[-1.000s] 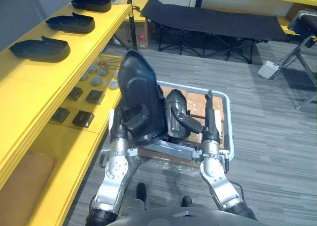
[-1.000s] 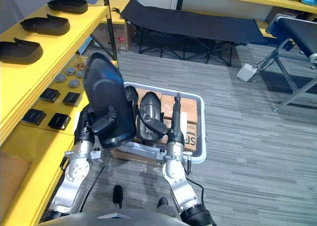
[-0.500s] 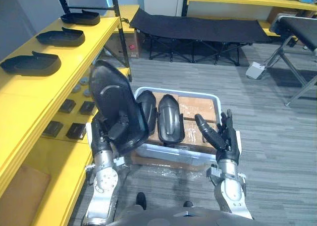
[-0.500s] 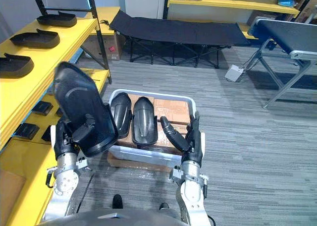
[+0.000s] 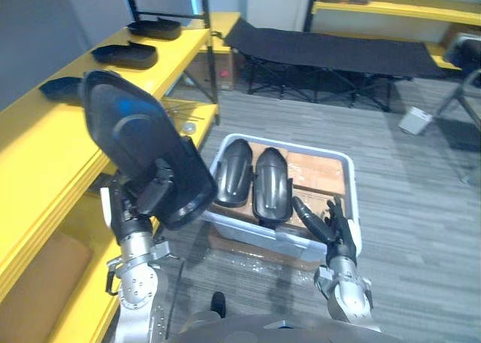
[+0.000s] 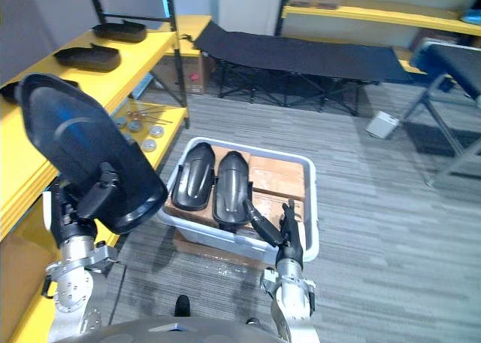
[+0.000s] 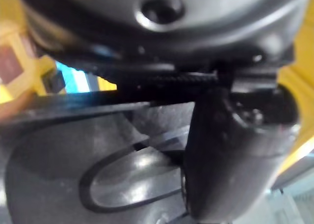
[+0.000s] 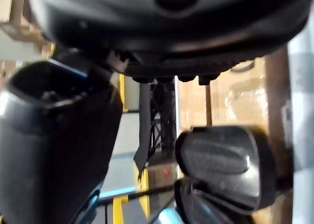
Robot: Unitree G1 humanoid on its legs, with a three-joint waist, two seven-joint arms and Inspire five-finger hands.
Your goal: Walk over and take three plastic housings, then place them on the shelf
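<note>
Since the earlier frame our left robot hand (image 5: 150, 196) has carried the held housing (image 5: 131, 136) up and away from the bin (image 5: 347, 166) toward the yellow shelf (image 5: 37, 144), and our right robot hand (image 5: 331, 226) has sunk back to the bin's near rim. Our head camera has shifted too, so part of that change is our own. The left robot hand has its thumb and fingers curled round the lower end of this black shell, which stands tilted with its upper end over the shelf's front edge, not yet touching the board. The right robot hand carries nothing, with its fingers straight and spread over the bin's near right corner. Along the shelf's top board lies a row of housings (image 5: 124, 53). We count three, the nearest partly hidden behind the one we hold. We cannot tell whether those belong to our three. By our judgement the placing step is under way and unfinished, since the held housing must still be laid down on the free stretch of board nearest us. The white bin on the floor keeps two binned housings (image 5: 234, 174) side by side at its left end. They rest on cardboard boxes (image 5: 316, 170) that take up the rest of it.
</note>
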